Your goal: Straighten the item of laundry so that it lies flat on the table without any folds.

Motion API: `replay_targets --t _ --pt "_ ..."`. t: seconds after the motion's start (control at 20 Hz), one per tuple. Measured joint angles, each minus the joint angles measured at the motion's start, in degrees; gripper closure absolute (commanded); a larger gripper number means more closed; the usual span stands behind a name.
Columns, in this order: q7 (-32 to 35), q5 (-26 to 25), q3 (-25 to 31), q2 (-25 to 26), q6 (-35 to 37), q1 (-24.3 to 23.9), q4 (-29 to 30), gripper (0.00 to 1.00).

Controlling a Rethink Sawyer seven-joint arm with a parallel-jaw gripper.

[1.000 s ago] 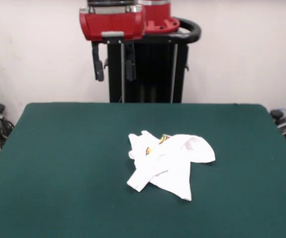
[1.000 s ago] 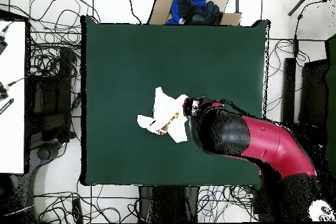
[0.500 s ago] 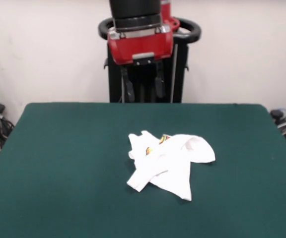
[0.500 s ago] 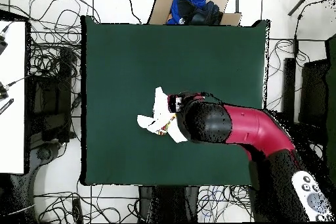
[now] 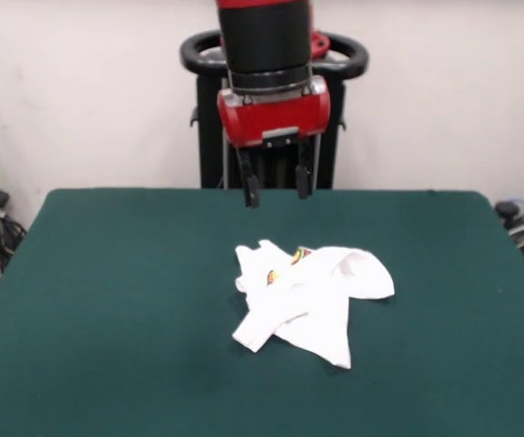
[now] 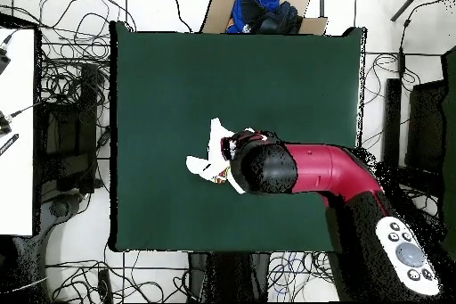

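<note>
The item of laundry (image 5: pixel 309 299), a small white T-shirt, lies crumpled and folded over itself near the middle of the dark green table (image 5: pixel 107 300); a bit of coloured print shows near its top. My gripper (image 5: pixel 277 188) hangs open above the table, over the shirt's far side and not touching it, two dark fingers pointing down. In the overhead view the red and black arm (image 6: pixel 303 169) covers the right part of the shirt (image 6: pixel 208 154), and the gripper itself is hidden beneath it.
A cardboard box with blue and dark clothes (image 6: pixel 263 11) sits just past the table's far edge in the overhead view. Cables cover the floor around the table. A white desk (image 6: pixel 16 131) stands at the left.
The arm has swung across and come lower, so the gripper now hangs over the shirt's far side. The shirt has not moved.
</note>
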Motion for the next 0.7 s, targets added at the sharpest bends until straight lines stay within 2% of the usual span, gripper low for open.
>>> replay_targets --t 0.15,0.7 --pt "0.00 -2.72 -0.29 1.32 -0.01 0.91 -0.02 0.00" --pt "0.00 -7.95 -0.81 5.49 -0.01 2.22 -0.04 0.00"
